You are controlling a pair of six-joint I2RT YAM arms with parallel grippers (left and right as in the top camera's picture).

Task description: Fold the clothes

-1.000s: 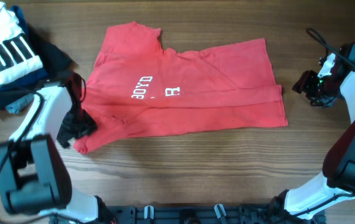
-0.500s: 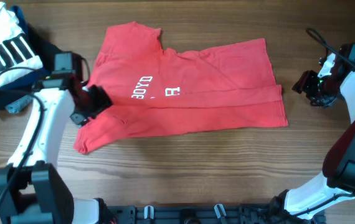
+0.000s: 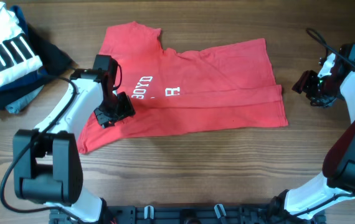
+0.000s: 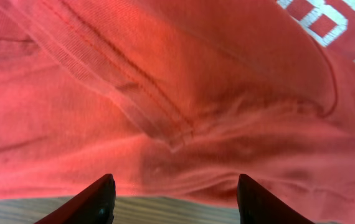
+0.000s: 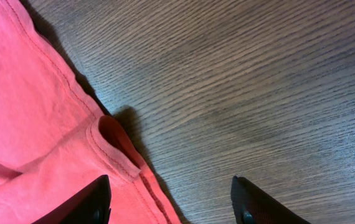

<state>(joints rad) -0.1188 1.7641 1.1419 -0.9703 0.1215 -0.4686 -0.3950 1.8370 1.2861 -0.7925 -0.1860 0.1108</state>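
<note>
The clothes, a red T-shirt (image 3: pixel 215 81) with white lettering (image 3: pixel 143 88), lie spread flat across the middle of the wooden table, partly folded, with a sleeve corner at the lower left (image 3: pixel 85 144). My left gripper (image 3: pixel 116 107) hovers over the shirt's left part, just below the lettering. In the left wrist view this gripper (image 4: pixel 176 199) is open, with only red cloth (image 4: pixel 165 93) and a strip of table between the fingers. My right gripper (image 3: pixel 301 83) stands open just off the shirt's right edge. The right wrist view shows the gripper (image 5: pixel 171 200) straddling the hem (image 5: pixel 112 149), holding nothing.
A white black-striped garment (image 3: pixel 3 50) lies on navy folded clothes (image 3: pixel 50 59) at the far left corner. A black cable (image 3: pixel 317 38) runs to the right arm. The arms' mounting rail (image 3: pixel 184 214) lines the front edge.
My left arm has swung from the shirt's lower-left corner up and rightward, and now sits over the shirt by the lettering. Its jaws have narrowed a little. The right arm has not moved.
</note>
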